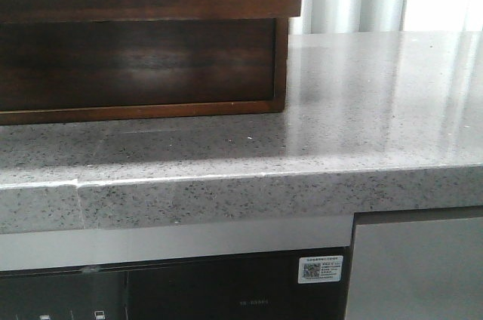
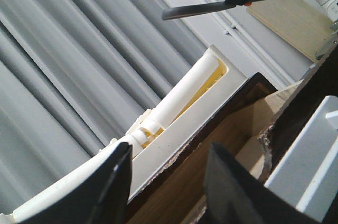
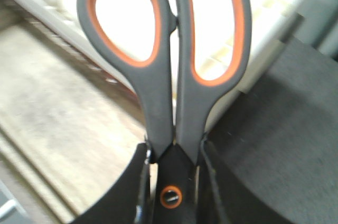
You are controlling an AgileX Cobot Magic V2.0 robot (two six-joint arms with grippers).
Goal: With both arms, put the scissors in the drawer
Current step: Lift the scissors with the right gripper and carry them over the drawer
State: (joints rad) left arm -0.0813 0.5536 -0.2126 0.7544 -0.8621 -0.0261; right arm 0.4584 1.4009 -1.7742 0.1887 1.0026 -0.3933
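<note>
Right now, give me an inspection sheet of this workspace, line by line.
Surface: grey speckled stone countertop, bare where shown.
Job's things: grey-handled scissors with orange-lined loops, handles closed together; dark reddish-brown glossy wooden drawer front sits on the counter, a white strip along its top edge.
Clutter: nothing seen on the counter beyond the wooden unit.
Hands: right hand shut on the scissors at the pivot; left hand open, fingers apart, holding nothing, above the wooden unit's edge.
Cables: nothing seen.
Surroundings: pale pleated curtain; dark appliance panel with a white label under the counter.
</note>
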